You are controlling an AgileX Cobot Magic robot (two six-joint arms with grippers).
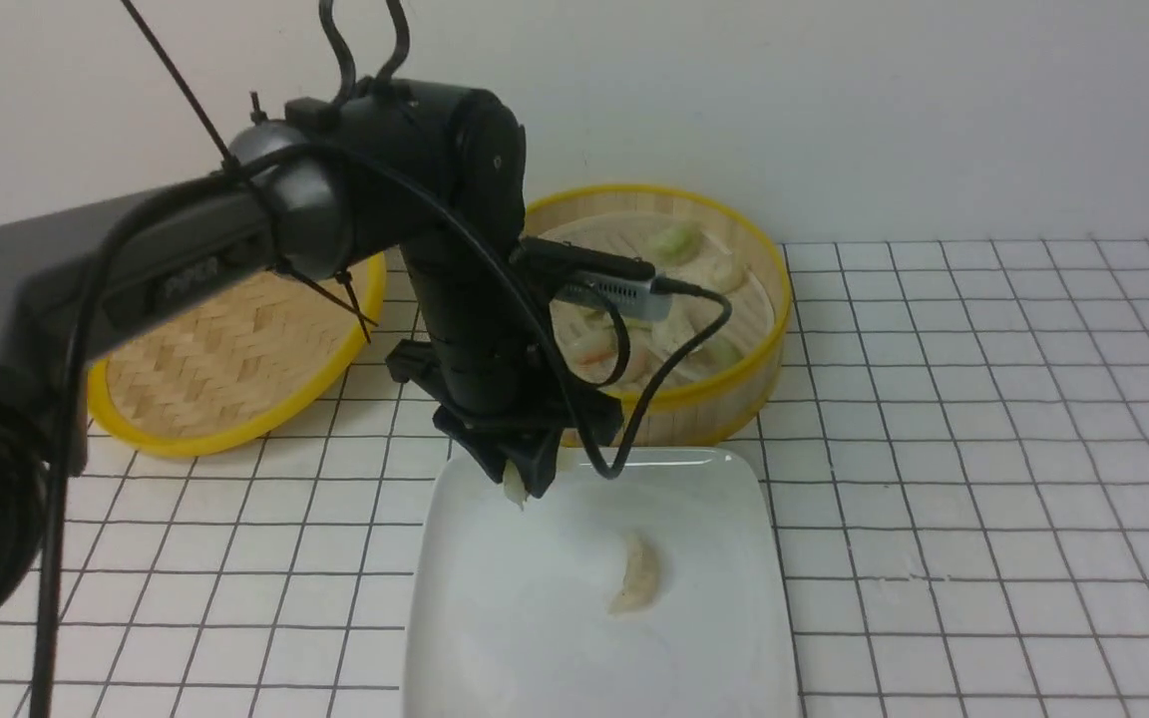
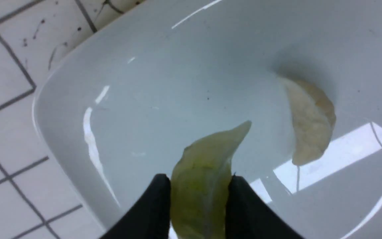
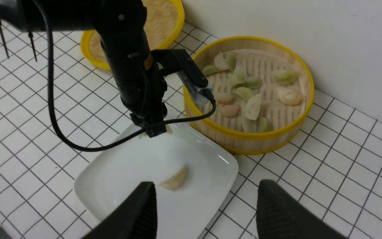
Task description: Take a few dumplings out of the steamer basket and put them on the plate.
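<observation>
— Item one, dumplings?
— One pale green dumpling point(image 2: 204, 192), pinched in the left pincer point(image 2: 199, 186), above the plate point(image 1: 584, 618). One cream dumpling point(image 1: 638, 575), lying on the plate. Several more, green, pinkish and cream, in the steamer basket point(image 1: 694, 414).
— Surroundings?
— Basket: just beyond the plate. Woven lid point(image 1: 235, 349): left of the basket, on a tiled tabletop point(image 1: 934, 519).
— Right pincer point(image 3: 207, 202)?
— Spread, nothing between its tips.

The front camera faces across the plate point(image 1: 535, 638) toward the steamer basket beyond it. The left wrist camera looks down close over the plate. The right wrist camera, farther off, views it obliquely; all three share the plate.
</observation>
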